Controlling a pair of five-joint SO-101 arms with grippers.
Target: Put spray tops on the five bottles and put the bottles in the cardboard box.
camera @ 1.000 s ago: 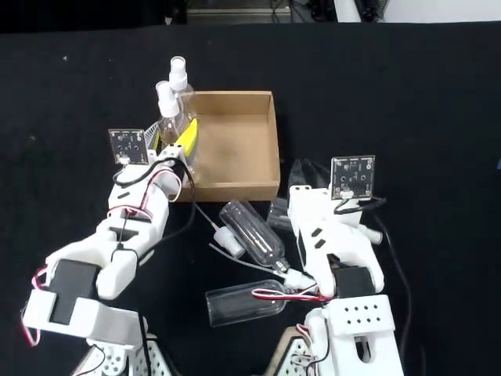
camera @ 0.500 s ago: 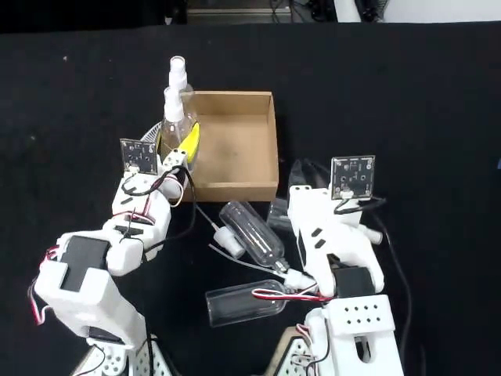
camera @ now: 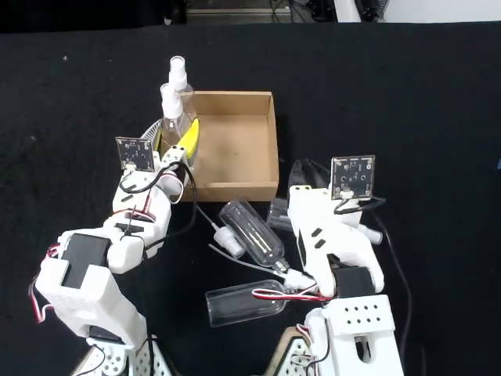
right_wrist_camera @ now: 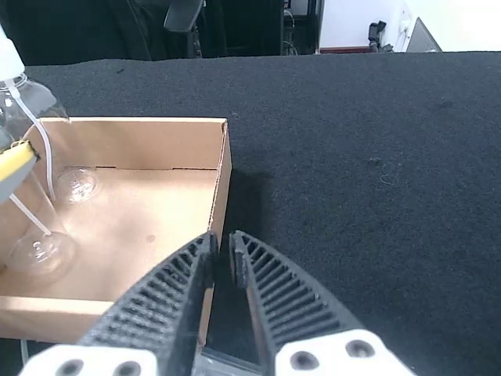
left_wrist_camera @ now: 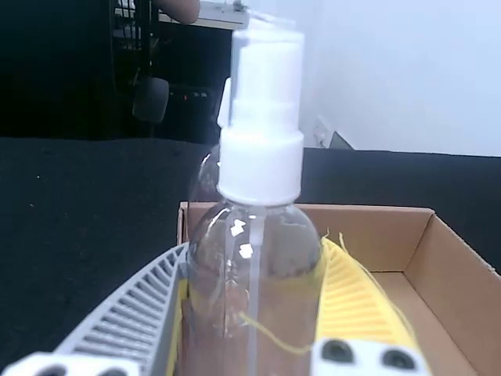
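Note:
My left gripper (camera: pixel 178 141) is shut on a clear bottle (left_wrist_camera: pixel 250 274) with a white spray top (left_wrist_camera: pixel 262 133), grey and yellow fingers on either side. The bottle stands upright inside the cardboard box (camera: pixel 235 145) by its left wall, base (right_wrist_camera: pixel 35 251) at or just above the floor. A second capped bottle (camera: pixel 178 74) stands behind it in the far left corner. My right gripper (right_wrist_camera: pixel 221 239) is shut on nothing, low beside the box's near right corner. Two more bottles lie on the cloth: one (camera: pixel 254 233) with a loose white top by its neck, another (camera: pixel 244 304) nearer the arm bases.
Black cloth covers the table (camera: pixel 407 102). Most of the box floor (right_wrist_camera: pixel 133 219) is bare. A clear bottle part (camera: pixel 278 211) pokes out from under the right arm. Red cable crosses the nearest lying bottle.
The left arm has changed its posture, its rear links drawing back toward the base, and the held bottle has shifted slightly. The right arm has not moved.

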